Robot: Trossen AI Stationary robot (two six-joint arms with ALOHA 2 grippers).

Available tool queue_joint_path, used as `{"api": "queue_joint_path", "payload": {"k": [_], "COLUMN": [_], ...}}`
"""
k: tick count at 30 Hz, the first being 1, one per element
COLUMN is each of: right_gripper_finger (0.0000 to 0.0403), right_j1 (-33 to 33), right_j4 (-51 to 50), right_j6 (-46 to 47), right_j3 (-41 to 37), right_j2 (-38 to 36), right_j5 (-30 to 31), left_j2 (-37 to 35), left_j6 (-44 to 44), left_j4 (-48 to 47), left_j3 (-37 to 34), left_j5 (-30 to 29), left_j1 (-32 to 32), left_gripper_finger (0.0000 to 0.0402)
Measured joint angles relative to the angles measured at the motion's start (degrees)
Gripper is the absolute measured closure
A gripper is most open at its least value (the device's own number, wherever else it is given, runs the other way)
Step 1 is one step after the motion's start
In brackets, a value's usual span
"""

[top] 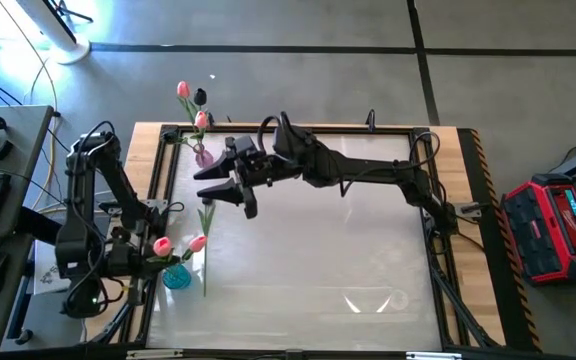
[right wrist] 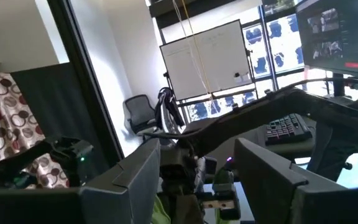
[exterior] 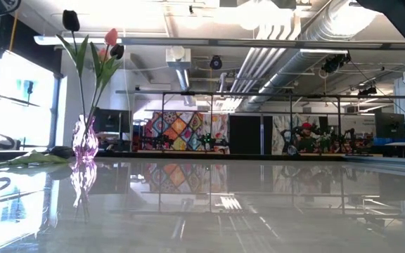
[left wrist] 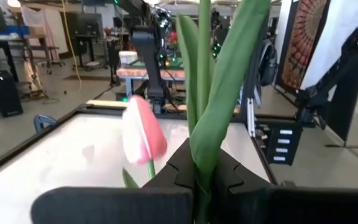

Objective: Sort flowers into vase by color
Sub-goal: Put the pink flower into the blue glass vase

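L gripper (top: 164,252) clamps pink tulip (top: 161,244) stem at blue vase (top: 176,277). Keep stem vertical, centre over mouth, then release. R gripper (top: 230,187) open, above table.

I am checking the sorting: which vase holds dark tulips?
The purple glass vase at the far left corner; dark tulip heads show there, unlike the blue vase.
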Motion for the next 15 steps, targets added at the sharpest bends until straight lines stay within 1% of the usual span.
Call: {"api": "queue_joint_path", "payload": {"k": [7, 11, 15], "right_gripper_finger": [0.0208, 0.0208, 0.0208], "right_j1": [0.29, 0.27, 0.21], "right_j4": [-1.38, -4.13, -7.11], "right_j6": [0.00, 1.15, 3.26], "right_j3": [0.00, 0.02, 0.02], "right_j2": [0.00, -0.02, -0.02], "right_j5": [0.80, 6.76, 12.78], "left_j2": [0.00, 0.00, 0.00], "left_j6": [-1.41, -1.86, -2.91], "left_j4": [-0.11, -0.60, -1.84], "left_j3": [-1.43, -1.51, -1.51], "left_j5": [5.13, 8.32, 9.34], "left_j1": [-0.20, -0.20, -0.20], "left_gripper_finger": [0.0400, 0.0394, 0.0386]}}
